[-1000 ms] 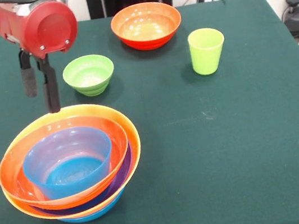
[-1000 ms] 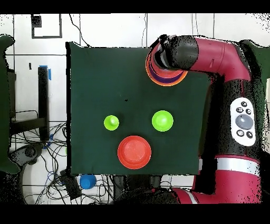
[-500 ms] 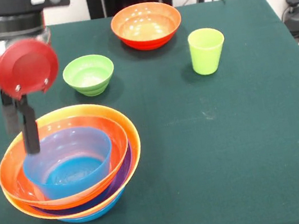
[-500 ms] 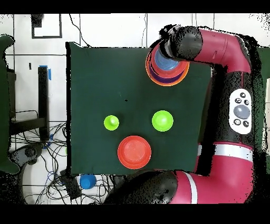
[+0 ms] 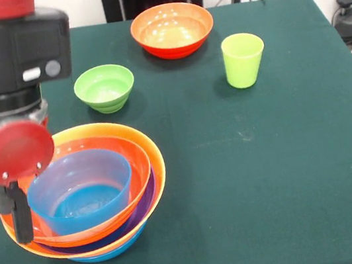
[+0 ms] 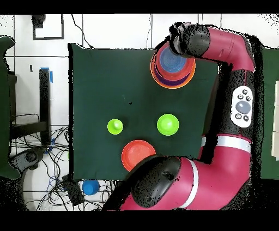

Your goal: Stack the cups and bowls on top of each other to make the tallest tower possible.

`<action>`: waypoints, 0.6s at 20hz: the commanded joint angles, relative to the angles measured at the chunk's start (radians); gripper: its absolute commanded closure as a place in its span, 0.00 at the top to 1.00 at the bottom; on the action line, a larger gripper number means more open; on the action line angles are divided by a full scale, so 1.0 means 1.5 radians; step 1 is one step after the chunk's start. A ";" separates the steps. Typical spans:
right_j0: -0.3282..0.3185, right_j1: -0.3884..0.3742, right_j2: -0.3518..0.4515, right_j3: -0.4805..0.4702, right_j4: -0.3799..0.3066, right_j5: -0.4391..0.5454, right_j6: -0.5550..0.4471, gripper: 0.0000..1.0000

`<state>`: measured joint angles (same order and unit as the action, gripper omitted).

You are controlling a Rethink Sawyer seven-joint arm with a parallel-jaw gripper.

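Note:
The tower [image 5: 85,193] stands at the near left: a blue bowl [image 5: 81,187] nested in red-orange, purple, big orange and blue bowls. It also shows in the overhead view [image 6: 173,66]. My gripper [image 5: 13,211] hangs at the tower's left rim, open and empty, with one black finger [image 5: 21,217] in front of the rim. In the overhead view the arm's head [image 6: 185,39] hides it. The lime-green cup [image 5: 243,59] [image 6: 115,127], the small lime-green bowl [image 5: 104,88] [image 6: 168,125] and a red-orange bowl [image 5: 172,30] [image 6: 136,155] stand apart on the green table [image 5: 270,177].
The arm's black and red wrist [image 5: 7,78] fills the upper left of the front view. In the overhead view the arm [image 6: 240,109] runs along the table's right side and its base covers part of the red-orange bowl. Cables lie off the table's left side.
The gripper has moved from above the tower to the left and toward the camera and now hangs lower. The bowls and the cup have not moved.

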<state>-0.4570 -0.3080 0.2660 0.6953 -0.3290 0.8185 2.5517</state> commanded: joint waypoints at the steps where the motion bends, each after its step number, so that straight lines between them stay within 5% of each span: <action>1: 0.017 0.035 0.029 -0.024 -0.010 0.043 -0.090 1.00; 12: 0.007 0.042 0.032 -0.032 -0.008 0.032 -0.123 1.00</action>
<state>-0.4570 -0.2492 0.2662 0.6508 -0.3290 0.8187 2.5517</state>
